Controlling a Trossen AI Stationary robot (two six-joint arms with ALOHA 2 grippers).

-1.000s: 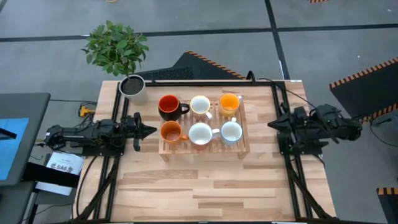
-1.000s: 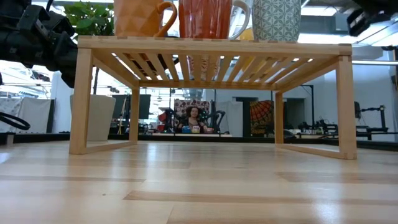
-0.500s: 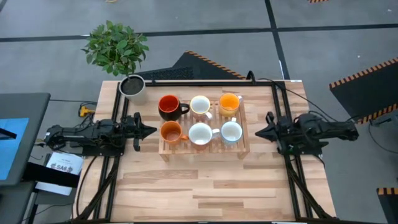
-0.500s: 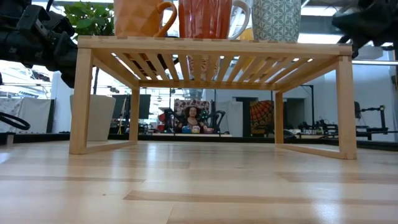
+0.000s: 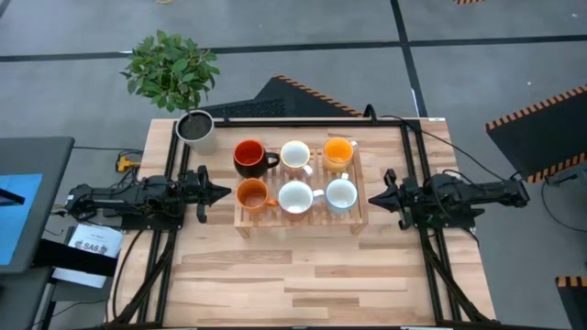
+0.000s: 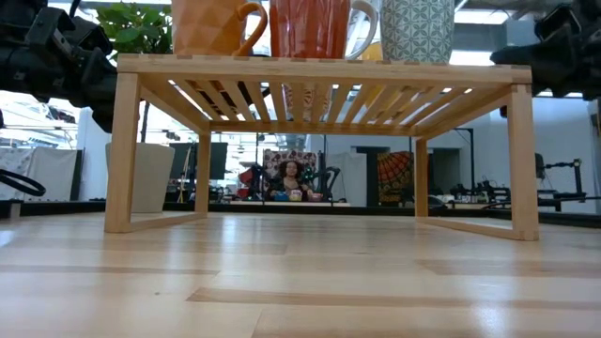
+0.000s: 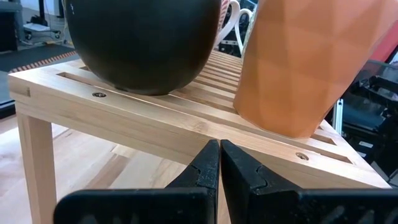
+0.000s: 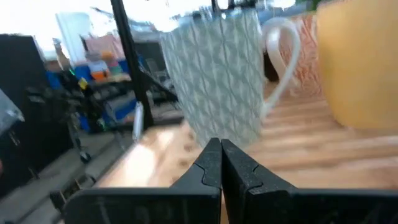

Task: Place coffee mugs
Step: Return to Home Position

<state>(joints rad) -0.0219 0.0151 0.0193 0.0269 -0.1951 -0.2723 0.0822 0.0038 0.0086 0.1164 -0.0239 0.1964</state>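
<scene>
Six mugs stand on a slatted wooden rack (image 5: 359,215). In the far row are the black mug with a red inside (image 5: 249,157), a white one (image 5: 295,154) and the yellow-orange one (image 5: 338,150). The near row holds the darker orange mug (image 5: 252,193), a red one with a white inside (image 5: 295,196) and a pale patterned one (image 5: 341,193). My left gripper (image 5: 224,192) is shut, level, just off the rack's left end by the darker orange mug (image 7: 305,62). My right gripper (image 5: 371,199) is shut, just off the rack's right end, pointing at the pale patterned mug (image 8: 217,81).
A pale plant pot with dark soil inside (image 5: 195,126) stands on the table at the far left, beyond the rack. The plant's leaves reach past the far left corner. Bare tabletop (image 5: 303,284) lies near of the rack. A person (image 6: 294,178) sits far behind.
My right gripper has moved toward the table's left edge, from beside the right frame rail up close to the rack's right end, staying shut. The mugs and the left arm have kept still.
</scene>
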